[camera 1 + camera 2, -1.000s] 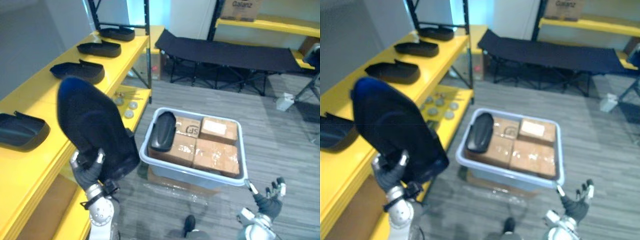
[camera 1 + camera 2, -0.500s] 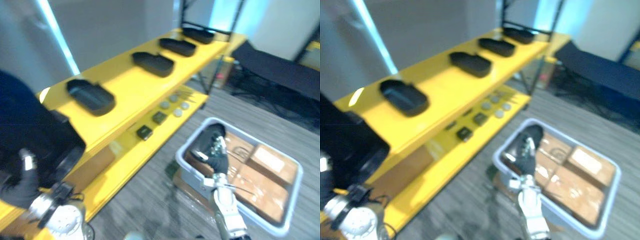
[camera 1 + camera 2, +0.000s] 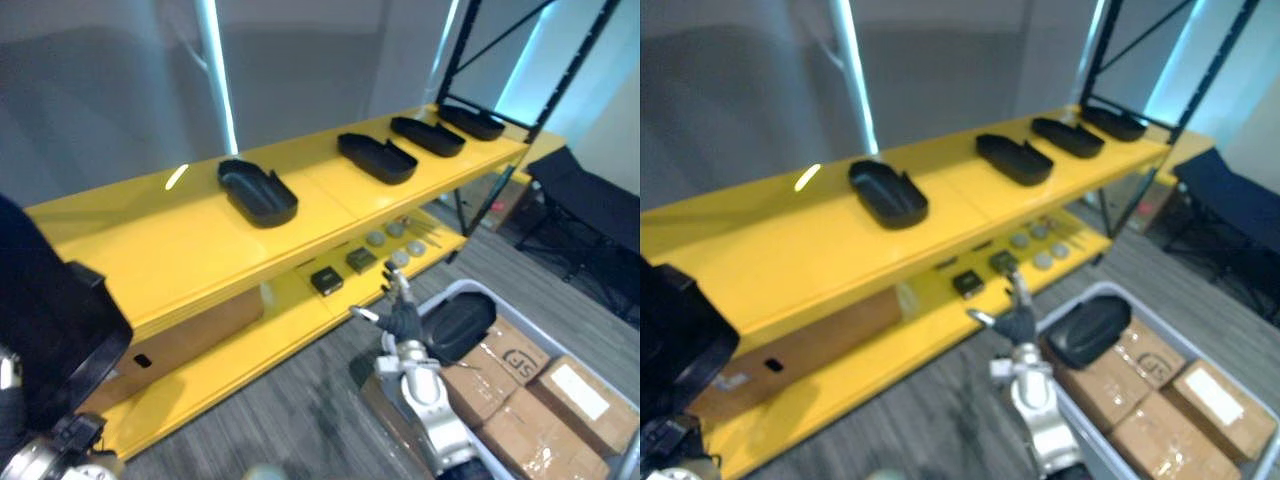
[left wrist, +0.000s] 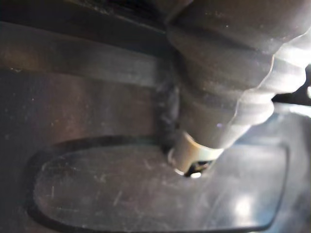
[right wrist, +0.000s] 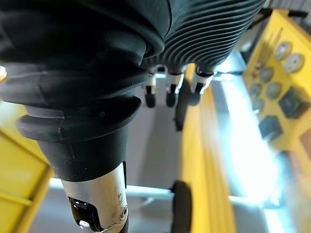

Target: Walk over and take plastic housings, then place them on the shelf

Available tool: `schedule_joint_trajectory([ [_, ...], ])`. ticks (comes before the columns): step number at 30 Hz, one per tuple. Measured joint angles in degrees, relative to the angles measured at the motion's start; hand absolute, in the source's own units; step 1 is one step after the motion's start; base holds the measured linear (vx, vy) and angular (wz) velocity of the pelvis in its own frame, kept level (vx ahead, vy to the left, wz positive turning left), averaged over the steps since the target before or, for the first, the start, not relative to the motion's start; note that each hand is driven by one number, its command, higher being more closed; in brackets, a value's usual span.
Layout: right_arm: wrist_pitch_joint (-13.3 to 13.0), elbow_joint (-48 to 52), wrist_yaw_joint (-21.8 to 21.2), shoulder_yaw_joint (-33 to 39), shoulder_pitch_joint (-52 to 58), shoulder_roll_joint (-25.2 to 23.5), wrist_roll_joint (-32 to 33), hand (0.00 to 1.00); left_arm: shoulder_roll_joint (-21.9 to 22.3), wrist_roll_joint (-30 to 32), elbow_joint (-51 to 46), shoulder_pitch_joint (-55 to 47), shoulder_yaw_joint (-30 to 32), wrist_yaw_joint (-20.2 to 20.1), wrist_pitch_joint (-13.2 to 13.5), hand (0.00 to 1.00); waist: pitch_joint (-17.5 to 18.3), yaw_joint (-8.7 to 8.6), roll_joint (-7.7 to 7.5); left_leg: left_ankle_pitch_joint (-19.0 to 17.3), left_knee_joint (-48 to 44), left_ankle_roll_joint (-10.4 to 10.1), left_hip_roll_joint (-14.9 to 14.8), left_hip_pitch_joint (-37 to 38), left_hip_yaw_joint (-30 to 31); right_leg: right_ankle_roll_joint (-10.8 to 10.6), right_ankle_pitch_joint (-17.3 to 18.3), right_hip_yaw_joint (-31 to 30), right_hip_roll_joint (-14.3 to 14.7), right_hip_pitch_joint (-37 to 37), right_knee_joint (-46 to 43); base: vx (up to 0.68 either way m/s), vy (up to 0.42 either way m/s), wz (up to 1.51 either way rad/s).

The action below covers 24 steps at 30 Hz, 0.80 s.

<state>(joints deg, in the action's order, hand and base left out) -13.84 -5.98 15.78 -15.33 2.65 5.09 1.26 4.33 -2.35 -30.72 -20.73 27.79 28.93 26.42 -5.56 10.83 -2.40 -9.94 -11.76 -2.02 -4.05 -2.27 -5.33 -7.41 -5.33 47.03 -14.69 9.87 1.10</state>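
Note:
A large black plastic housing (image 3: 45, 315) fills the lower left, held up by my left hand (image 4: 223, 82), whose thumb (image 4: 192, 154) presses on the housing's dark inner face. Four more black housings lie in a row on the yellow shelf (image 3: 170, 240): the nearest (image 3: 258, 191), the second (image 3: 377, 158), the third (image 3: 427, 135) and the farthest (image 3: 472, 121). The stretch of shelf in front of the held housing is bare. Another housing (image 3: 458, 325) rests in the grey bin (image 3: 455, 288). My right hand (image 3: 402, 322) hovers open beside that bin, its fingers (image 5: 167, 92) straight.
Cardboard boxes (image 3: 520, 420) fill the bin at the lower right. The lower yellow shelf (image 3: 250, 340) carries small parts (image 3: 360, 260) and a brown carton (image 3: 190, 325). A black upright post (image 3: 478, 110) ends the shelving, and a dark cot (image 3: 600, 205) stands beyond it.
The camera has swung left toward the shelf, so the bin now sits at the lower right. My right hand has risen from the lower right corner to mid-view. The left hand still holds the housing.

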Motion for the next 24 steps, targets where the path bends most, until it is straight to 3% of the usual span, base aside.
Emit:
schedule_joint_trajectory([
  [1, -0.16, 0.01, -0.45, 0.44, 0.0, -0.21, 0.26, 0.0, -0.28, -0.17, 0.01, 0.66, -0.4, -0.56, 0.21, 1.0, -0.34, -0.25, 0.41, 0.12, 0.0, 0.19, 0.05, 0.0, 0.25, -0.15, 0.79, -0.39, -0.35, -0.25, -1.21, 0.02, 0.101, 0.19],
  [3, -1.93, 0.48, -2.04, 2.04, 0.53, -0.4, 0.29, 0.0, -3.93, -1.72, 0.14, 3.29, -3.39, -2.36, 1.27, 1.0, -0.69, -1.94, 0.62, 1.26, 0.0, 0.05, 0.94, -1.15, 3.54, 0.37, 5.1, -7.17, -0.54, -2.42, -6.08, 0.01, 0.085, 0.76],
  [5, -3.63, 1.08, -3.2, 4.71, 1.02, -0.17, 0.24, 0.0, -7.15, -1.7, 0.5, 7.05, -6.97, -4.68, 2.07, 1.0, -1.0, -3.27, -0.03, 3.05, 0.22, -0.98, 2.09, -2.72, 7.27, 2.55, 8.87, -13.26, -0.42, -4.01, -9.47, 0.04, 0.036, 1.31],
  [6, -4.83, 1.08, -3.89, 7.22, 1.03, 0.24, 0.14, 0.0, -8.98, -3.07, 1.66, 9.78, -9.97, -8.54, 2.92, 1.0, -1.21, -4.36, -0.55, 4.55, 0.19, -1.47, 3.48, -3.73, 10.72, 3.37, 11.19, -18.41, -0.45, -4.21, -11.08, 0.09, 0.019, 1.21],
  [9, -6.14, 1.0, -5.19, 7.84, -0.11, 1.87, 0.11, 0.0, -8.9, -6.95, 1.92, 10.2, -11.05, -13.4, 4.01, 1.0, -1.94, -3.53, -0.4, 4.96, -0.19, -1.72, 3.64, -3.79, 11.39, 1.83, 12.19, -19.1, -0.47, -3.49, -11.68, 0.06, -0.021, 0.59],
  [10, -7.01, 0.96, -6.52, 7.84, -1.75, 3.08, 0.13, 0.0, -8.73, -10.49, 2.14, 9.01, -11.3, -16.5, 4.42, 1.0, -2.9, -3.17, 0.35, 4.99, -1.32, -1.77, 3.2, -3.5, 11.21, 1.54, 12.38, -18.75, 0.06, -2.01, -11.59, 0.02, -0.085, 0.2],
  [14, -10.02, 0.94, -10.24, 7.89, -4.31, 4.89, 0.13, 0.0, -8.36, -18.03, 2.38, 6.55, -13.03, -22.87, 5.43, 1.0, -4.66, -2.88, 2.07, 5.04, -1.91, -1.97, 1.02, -1.27, 10.69, 1.55, 12.38, -19.08, 2.02, 0.52, -11.64, -0.02, -0.073, 0.04],
  [17, -10.09, 0.96, -13.19, 7.81, -3.56, 4.89, 0.15, 0.0, -8.28, -19.86, 2.38, 4.86, -13.12, -26.93, 5.9, 1.0, -5.16, -3.06, 2.32, 5.2, -1.73, -2.26, -0.46, -0.36, 8.73, 2.05, 12.85, -20.56, 2.87, 0.62, -11.65, -0.06, -0.051, -0.24],
  [21, -11.09, 1.12, -15.89, 8.61, -1.06, 4.64, 0.24, 0.0, -8.22, -20.07, 2.54, 3.66, -13.24, -30.08, 5.91, 1.0, -6.32, -4.47, 2.17, 4.43, -1.7, -3.33, -0.78, 0.55, 7.55, 0.58, 14.74, -20.82, 2.5, 0.93, -12.84, -0.1, -0.018, -0.1],
  [24, -11.86, 1.13, -16.46, 9.01, 1.07, 3.66, 0.24, 0.0, -7.88, -20.18, 2.55, 2.51, -13.11, -30.32, 6.0, 1.0, -6.72, -4.85, 1.9, 3.44, -1.88, -2.67, -0.7, 0.05, 4.71, 0.59, 17.14, -21.7, 0.66, -1.54, -16.75, -0.16, 0.055, -0.05],
])
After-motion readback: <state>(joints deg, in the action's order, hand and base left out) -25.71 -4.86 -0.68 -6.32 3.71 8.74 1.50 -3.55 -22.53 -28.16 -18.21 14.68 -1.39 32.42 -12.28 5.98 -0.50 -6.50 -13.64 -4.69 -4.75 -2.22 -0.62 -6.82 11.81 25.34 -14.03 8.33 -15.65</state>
